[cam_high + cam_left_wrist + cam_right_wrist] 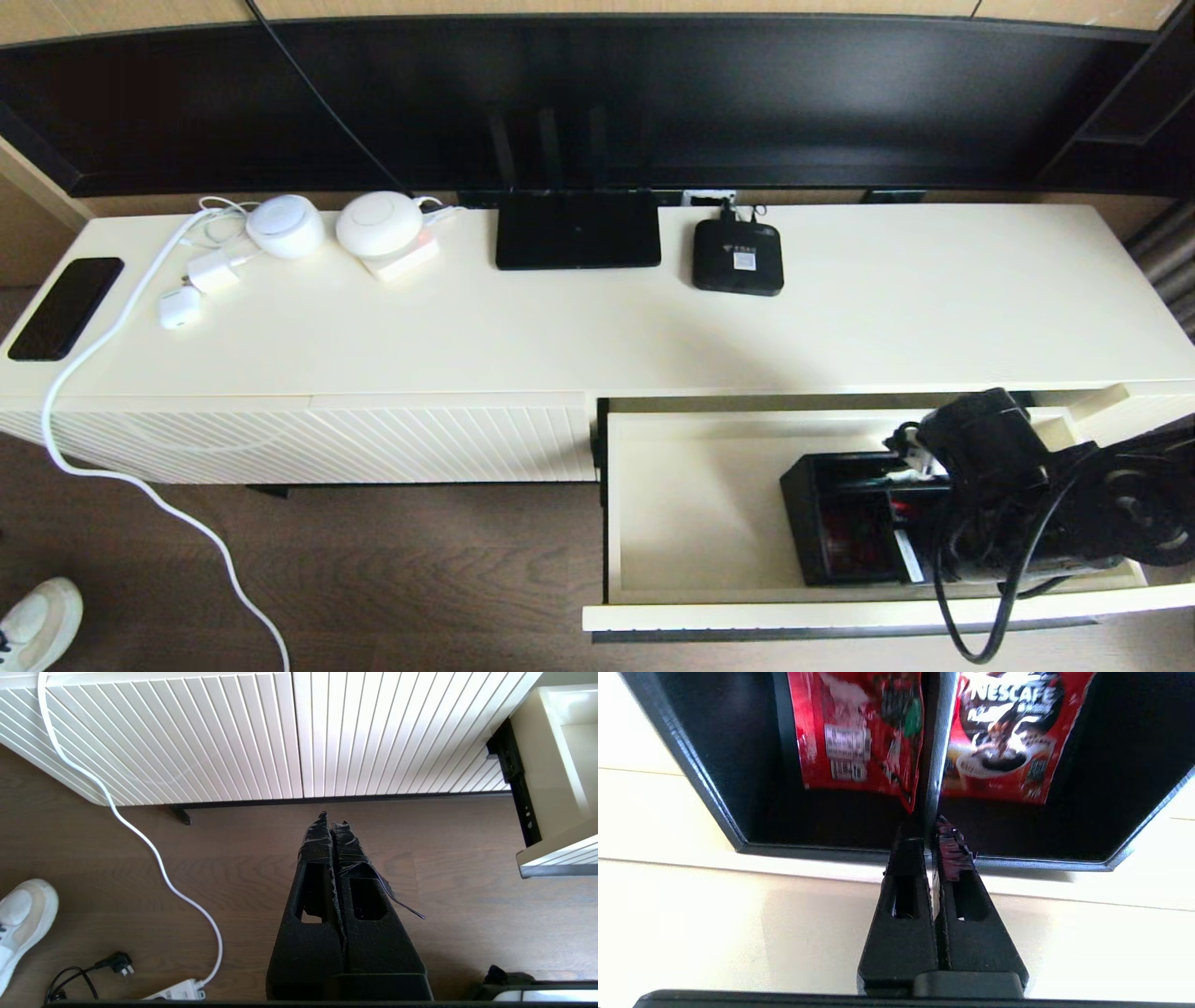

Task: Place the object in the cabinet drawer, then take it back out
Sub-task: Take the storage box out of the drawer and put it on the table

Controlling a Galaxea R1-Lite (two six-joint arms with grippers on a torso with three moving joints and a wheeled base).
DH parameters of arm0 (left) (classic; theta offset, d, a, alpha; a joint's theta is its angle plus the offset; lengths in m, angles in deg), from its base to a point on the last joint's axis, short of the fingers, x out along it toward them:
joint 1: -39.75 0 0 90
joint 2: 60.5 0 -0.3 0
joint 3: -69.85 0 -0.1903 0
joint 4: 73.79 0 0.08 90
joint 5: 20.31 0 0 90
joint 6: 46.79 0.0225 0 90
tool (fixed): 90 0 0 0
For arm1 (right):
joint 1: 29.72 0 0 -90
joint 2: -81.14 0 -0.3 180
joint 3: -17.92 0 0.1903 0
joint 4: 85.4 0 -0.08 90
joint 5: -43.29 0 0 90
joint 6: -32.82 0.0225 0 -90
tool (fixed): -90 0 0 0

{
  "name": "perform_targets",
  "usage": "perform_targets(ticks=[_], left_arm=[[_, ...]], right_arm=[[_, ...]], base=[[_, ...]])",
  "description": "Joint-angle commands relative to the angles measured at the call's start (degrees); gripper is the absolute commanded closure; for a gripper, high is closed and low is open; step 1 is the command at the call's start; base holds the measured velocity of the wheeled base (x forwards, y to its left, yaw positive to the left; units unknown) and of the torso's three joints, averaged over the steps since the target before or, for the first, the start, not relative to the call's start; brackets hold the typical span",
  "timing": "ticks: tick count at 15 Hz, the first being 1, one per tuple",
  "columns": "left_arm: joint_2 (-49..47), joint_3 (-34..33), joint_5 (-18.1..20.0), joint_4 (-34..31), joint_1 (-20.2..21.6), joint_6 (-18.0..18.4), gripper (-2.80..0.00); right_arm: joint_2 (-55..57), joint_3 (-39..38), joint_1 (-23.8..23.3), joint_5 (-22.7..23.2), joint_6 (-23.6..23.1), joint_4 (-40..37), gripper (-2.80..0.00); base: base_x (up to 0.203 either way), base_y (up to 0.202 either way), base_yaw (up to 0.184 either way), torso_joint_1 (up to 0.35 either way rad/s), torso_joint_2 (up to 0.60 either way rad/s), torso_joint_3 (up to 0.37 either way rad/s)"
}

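Rigid black plastic organizer box point(845, 518) with red coffee packets is sat inside the open cream drawer point(691, 495), right side. It's probably light but slick-walled. Right gripper point(930, 828) is pinched shut on its thin centre divider, the only narrow hold. Left gripper point(332, 820) is parked closed and empty above the floor.

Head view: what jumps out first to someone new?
The open cabinet drawer at lower right, with the black organizer box inside and the right gripper shut on its divider between red Nescafe packets. The left gripper hangs shut above the floor, beside the ribbed cabinet front.
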Motion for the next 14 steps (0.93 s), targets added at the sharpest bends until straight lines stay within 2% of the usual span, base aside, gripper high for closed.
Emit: perform_targets(ticks=[1,14], left_arm=[[0.0,0.0,0.0,0.0,0.0,0.0,0.0],[0.0,0.0,0.0,0.0,0.0,0.0,0.0]], right_arm=[[-3.1,-0.1,0.0,-0.2,0.0,-0.1,0.0],[-8.9,-1.2,0.0,-0.4,-0.4,-0.5,0.0]], base=[[0.0,0.0,0.0,0.0,0.0,0.0],[0.0,0.0,0.0,0.0,0.0,0.0]])
